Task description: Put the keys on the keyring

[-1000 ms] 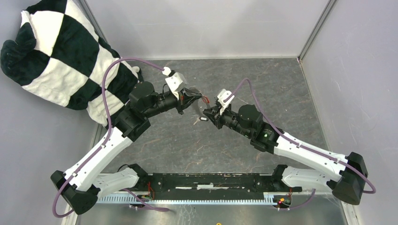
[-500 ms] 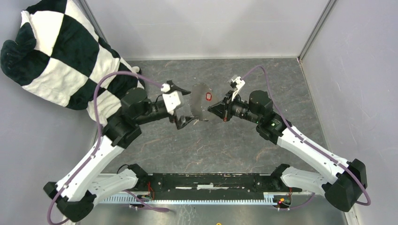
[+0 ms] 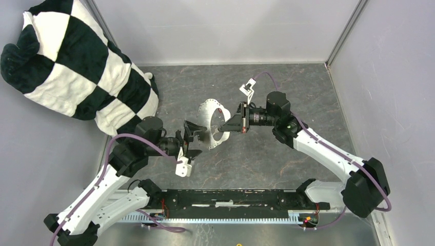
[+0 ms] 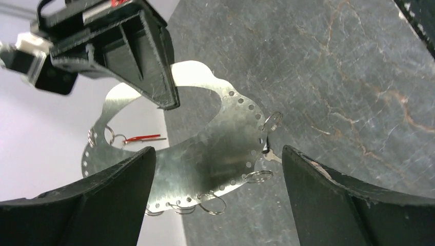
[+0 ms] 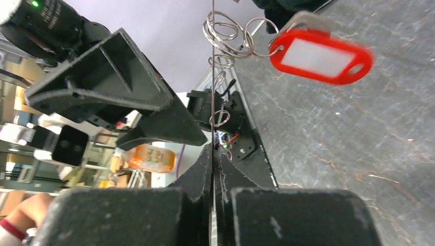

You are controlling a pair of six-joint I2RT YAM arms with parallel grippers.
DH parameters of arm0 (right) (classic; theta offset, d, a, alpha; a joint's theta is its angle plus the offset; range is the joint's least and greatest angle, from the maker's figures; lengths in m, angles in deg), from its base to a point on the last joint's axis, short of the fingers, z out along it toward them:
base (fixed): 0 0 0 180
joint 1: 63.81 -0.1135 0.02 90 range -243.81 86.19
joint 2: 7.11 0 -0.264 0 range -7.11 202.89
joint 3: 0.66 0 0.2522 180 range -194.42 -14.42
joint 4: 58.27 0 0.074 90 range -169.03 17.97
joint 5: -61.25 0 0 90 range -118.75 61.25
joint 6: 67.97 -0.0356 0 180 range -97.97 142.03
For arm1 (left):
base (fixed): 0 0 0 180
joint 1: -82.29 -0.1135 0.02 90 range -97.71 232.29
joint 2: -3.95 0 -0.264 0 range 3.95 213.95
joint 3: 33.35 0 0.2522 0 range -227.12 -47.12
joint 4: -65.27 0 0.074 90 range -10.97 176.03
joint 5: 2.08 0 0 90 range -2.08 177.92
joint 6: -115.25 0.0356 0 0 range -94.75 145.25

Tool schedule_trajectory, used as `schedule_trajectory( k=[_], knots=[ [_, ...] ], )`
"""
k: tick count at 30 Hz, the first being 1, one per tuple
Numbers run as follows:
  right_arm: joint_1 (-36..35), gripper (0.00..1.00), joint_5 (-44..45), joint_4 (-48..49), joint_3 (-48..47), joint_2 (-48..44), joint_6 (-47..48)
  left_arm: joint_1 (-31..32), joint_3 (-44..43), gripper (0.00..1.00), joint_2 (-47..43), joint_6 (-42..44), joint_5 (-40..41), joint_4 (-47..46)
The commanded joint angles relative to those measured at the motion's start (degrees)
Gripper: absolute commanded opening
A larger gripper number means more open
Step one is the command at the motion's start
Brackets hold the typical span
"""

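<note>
Currently the right gripper (image 3: 219,128) is pinched tight on the keyring (image 3: 208,110), holding it upright, off the table (image 3: 308,92), just toward 12 from centre in the top view. It comes in from the ring's 3 o'clock. In the right wrist view the ring (image 5: 213,66) is edge-on, a thin line clamped between the closed fingers (image 5: 195,179).

Left gripper (image 3: 197,139) sits at the ring's 7 o'clock with its fingers (image 4: 92,200) wide apart. In the left wrist view the ring's lower arc (image 4: 233,123) lies between them; contact can't be told.

Red tag (image 5: 320,55) hangs from split rings (image 5: 225,36) at the ring's edge, and shows edge-on from the left wrist (image 4: 139,138). A small key-like piece (image 4: 269,152) lies on the table, seen just past the ring's 3 o'clock edge there. Black tag: can't make it out.

Checkered cloth (image 3: 66,56) lies at 10 o'clock.
</note>
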State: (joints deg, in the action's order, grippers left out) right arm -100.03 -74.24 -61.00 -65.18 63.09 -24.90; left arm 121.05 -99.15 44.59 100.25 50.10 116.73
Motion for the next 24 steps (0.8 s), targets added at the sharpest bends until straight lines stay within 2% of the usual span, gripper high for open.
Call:
schedule_trajectory(
  k=[1, 4, 7, 9, 13, 16, 20, 24],
  knots=[
    [0.3, 0.0, -4.5, 7.6, -1.2, 0.7, -7.6, 0.1, 0.8, 0.97, -1.6, 13.9, -3.8, 1.6],
    [0.3, 0.0, -4.9, 7.7, -1.6, 1.6, -8.9, 0.1, 2.8, 0.96, -2.3, 19.5, -4.1, 2.9],
    [0.3, 0.0, -4.8, 7.7, -1.2, 1.8, -10.0, 0.1, 5.3, 0.9, -3.0, 26.7, -3.3, 2.5],
    [0.3, 0.0, -4.8, 7.6, -0.7, 1.7, -10.2, 0.1, 8.2, 0.85, -4.5, 30.6, -2.3, -1.7],
    [0.3, 0.0, -4.7, 6.7, 0.0, 1.8, -10.5, 0.1, 14.3, 0.7, -8.2, 36.6, -1.8, -11.2],
    [0.3, 0.0, -4.7, 5.8, 0.1, 1.8, -10.3, 0.1, 17.9, 0.57, -9.8, 38.2, -1.2, -18.1],
    [0.3, 0.0, -4.4, 3.9, 0.4, 1.7, -9.4, 0.1, 21.1, 0.51, -11.4, 39.4, -1.2, -24.8],
    [0.3, 0.0, -4.4, 3.9, 1.0, 2.0, -9.8, 0.1, 21.9, 0.43, -11.4, 41.6, -1.6, -25.2]
  ],
)
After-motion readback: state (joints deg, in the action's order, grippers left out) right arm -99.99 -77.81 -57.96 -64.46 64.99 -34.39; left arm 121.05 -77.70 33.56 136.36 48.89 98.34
